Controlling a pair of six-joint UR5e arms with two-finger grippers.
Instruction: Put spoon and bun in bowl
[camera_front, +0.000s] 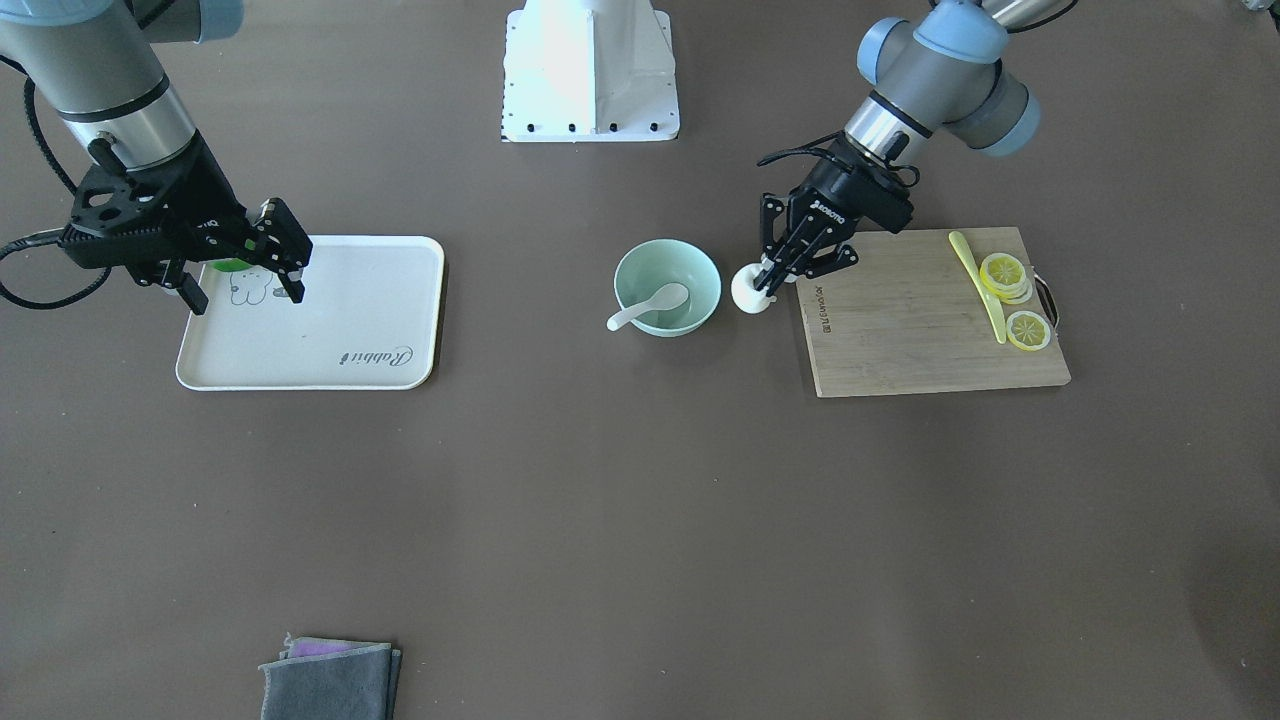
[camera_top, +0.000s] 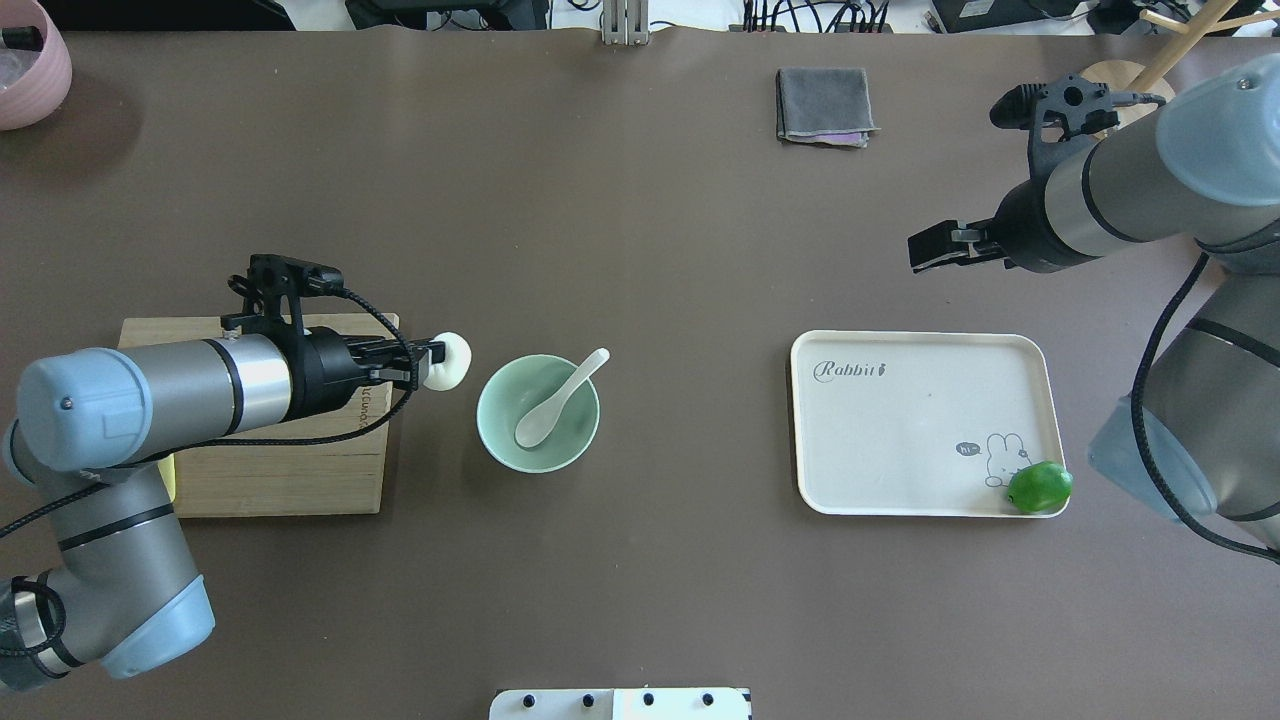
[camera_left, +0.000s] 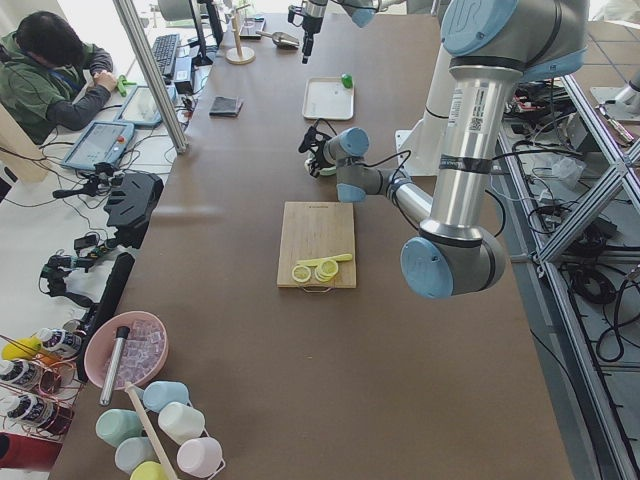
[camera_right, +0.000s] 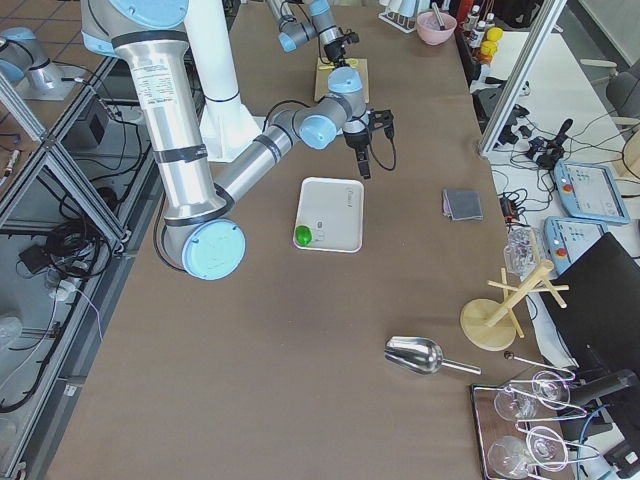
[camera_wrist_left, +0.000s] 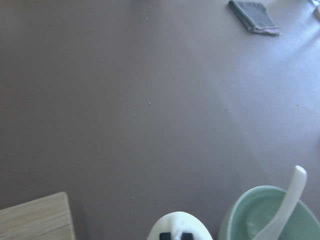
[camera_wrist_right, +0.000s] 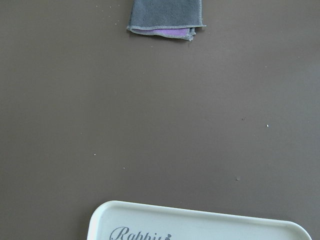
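Left claw (camera_front: 769, 284) pinches the bun (camera_front: 748, 293) just beside the bowl (camera_front: 706, 285), at a corner of the cutting board (camera_front: 900, 330). Spoon (camera_front: 648, 306) lies in the bowl, handle over the rim. Right claw (camera_front: 245, 288) stands spread, near the tray (camera_front: 380, 330).

Bowl (camera_top: 497, 425) mid-table (camera_top: 640, 250), straight ahead of me. Spoon (camera_top: 545, 415) in it, handle over the far-right rim. Bun (camera_top: 455, 358) in my left claw (camera_front: 768, 284), just left of the bowl, between it and the board (camera_front: 900, 330). Board is on my left, with a knife (camera_front: 978, 285) near its left end and lemon slices (camera_front: 1003, 272) just left of the knife. Tray (camera_top: 900, 440) on my right, well apart from the bowl, fruit (camera_top: 1040, 487) in its near-right corner. Cloth (camera_top: 823, 105) on the table's far side, beyond the tray's left end. Right claw (camera_front: 246, 295) hangs up by the tray.
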